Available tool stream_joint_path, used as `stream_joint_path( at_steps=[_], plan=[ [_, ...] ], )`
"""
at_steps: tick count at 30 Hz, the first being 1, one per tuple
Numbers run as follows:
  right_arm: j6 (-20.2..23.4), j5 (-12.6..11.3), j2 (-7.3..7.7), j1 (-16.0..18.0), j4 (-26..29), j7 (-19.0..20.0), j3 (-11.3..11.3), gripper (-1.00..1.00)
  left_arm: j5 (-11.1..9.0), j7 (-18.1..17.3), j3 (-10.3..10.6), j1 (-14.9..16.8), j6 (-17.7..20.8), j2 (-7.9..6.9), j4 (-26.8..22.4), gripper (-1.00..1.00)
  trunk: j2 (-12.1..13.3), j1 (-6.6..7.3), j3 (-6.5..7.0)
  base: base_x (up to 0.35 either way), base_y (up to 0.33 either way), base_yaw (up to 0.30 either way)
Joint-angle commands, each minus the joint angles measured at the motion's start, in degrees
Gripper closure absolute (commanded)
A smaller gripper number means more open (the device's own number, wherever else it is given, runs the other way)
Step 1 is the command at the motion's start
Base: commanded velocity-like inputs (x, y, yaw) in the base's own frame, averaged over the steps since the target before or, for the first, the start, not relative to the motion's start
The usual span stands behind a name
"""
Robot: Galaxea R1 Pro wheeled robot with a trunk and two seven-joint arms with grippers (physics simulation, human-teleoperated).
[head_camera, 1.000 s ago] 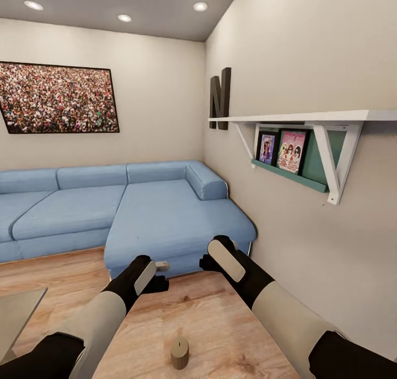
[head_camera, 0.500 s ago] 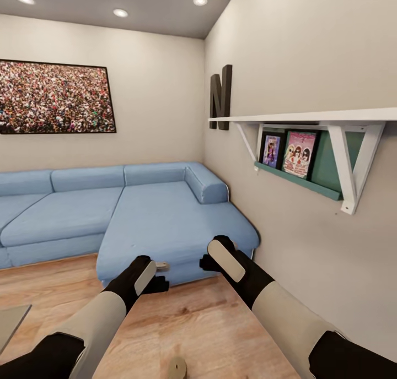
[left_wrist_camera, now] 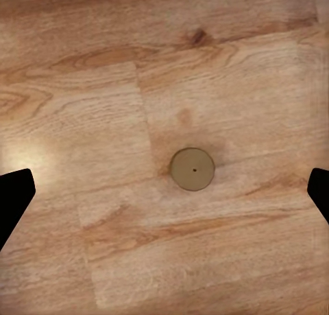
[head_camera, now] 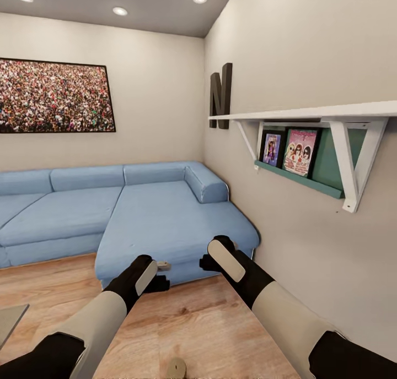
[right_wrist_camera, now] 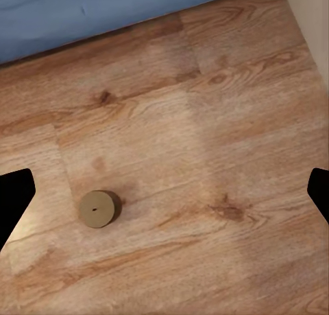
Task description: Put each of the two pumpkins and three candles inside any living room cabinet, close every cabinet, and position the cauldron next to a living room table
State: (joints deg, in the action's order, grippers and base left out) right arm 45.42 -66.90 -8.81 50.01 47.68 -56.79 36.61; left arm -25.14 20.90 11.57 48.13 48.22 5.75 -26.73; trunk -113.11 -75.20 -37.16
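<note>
Directly beneath my left claw (left_wrist_camera: pixel 164 191), whose fingers are spread wide and hold nothing, one candle (left_wrist_camera: pixel 192 169) stands upright on the wood floor (left_wrist_camera: pixel 103 88), so I judge a straight descent best, while my right claw (right_wrist_camera: pixel 164 191) hangs equally agape off to the candle's side.

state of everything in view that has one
candle: upright on the wood floor, free of both grippers
left gripper: open, empty, above the candle
right gripper: open, empty
sofa: nothing on its seat
shelf: two framed pictures propped upright on the ledge below it
</note>
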Motion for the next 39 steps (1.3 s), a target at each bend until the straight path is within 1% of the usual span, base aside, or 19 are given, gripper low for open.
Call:
stream_joint_path(
  at_steps=[1, 23, 30, 39],
  plan=[
    [0.19, -0.42, 0.02, 0.08, 0.05, -0.49, 0.14, -1.00, -0.60, 0.48, 0.40, 0.04, 0.17, -0.04, -0.04, -1.00, -0.45, -0.22, -0.25, 0.000, 0.000, 0.000],
    [0.19, -0.41, 0.02, 0.08, 0.05, -0.51, 0.12, -1.00, -0.71, -0.31, 0.39, 0.04, 1.15, -0.04, 0.39, -1.00, -9.27, -5.05, -4.20, 0.000, 0.000, 0.000],
    [0.18, -0.57, 0.02, 0.06, 0.05, -0.53, 0.07, -1.00, -0.85, -0.41, 0.39, 0.04, 3.57, -0.04, 0.23, -1.00, -12.08, -6.59, -5.46, 0.000, 0.000, 0.000],
    [0.11, -0.54, 0.02, 0.09, 0.08, -0.61, 0.16, -1.00, -0.93, -0.29, 0.39, 0.04, 4.20, -0.04, 0.19, -1.00, -15.69, -8.57, -7.07, 0.000, 0.000, 0.000]
  ],
)
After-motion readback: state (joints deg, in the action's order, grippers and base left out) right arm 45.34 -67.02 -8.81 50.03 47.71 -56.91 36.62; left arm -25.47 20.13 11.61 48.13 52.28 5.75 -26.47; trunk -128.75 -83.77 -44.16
